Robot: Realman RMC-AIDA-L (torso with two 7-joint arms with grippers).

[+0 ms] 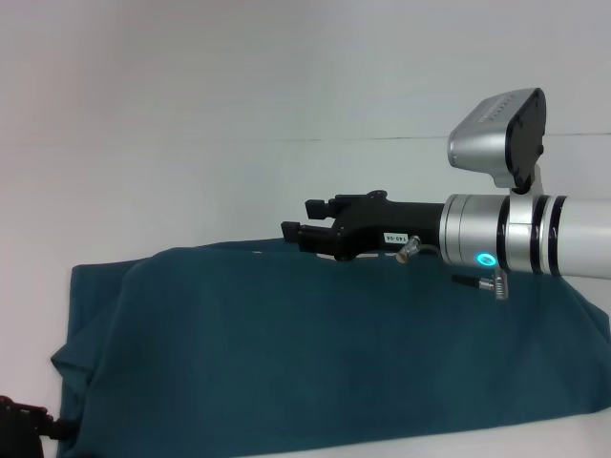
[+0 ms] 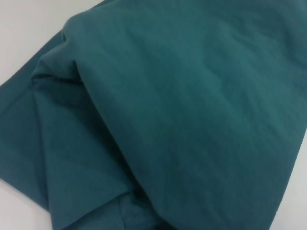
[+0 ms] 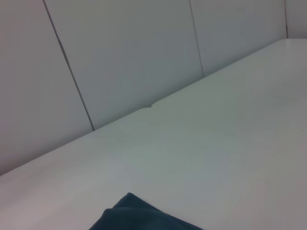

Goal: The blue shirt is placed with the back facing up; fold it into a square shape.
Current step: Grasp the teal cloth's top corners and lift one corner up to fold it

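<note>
The blue shirt (image 1: 315, 353) lies spread across the near part of the table (image 1: 239, 191), reaching almost from the left side to the right edge of the head view, with bare tabletop behind it. The right gripper (image 1: 304, 232) reaches in from the right and hangs above the shirt's far edge, near the middle. The left gripper (image 1: 24, 425) sits at the near left corner, just beside the shirt's left edge.
</note>
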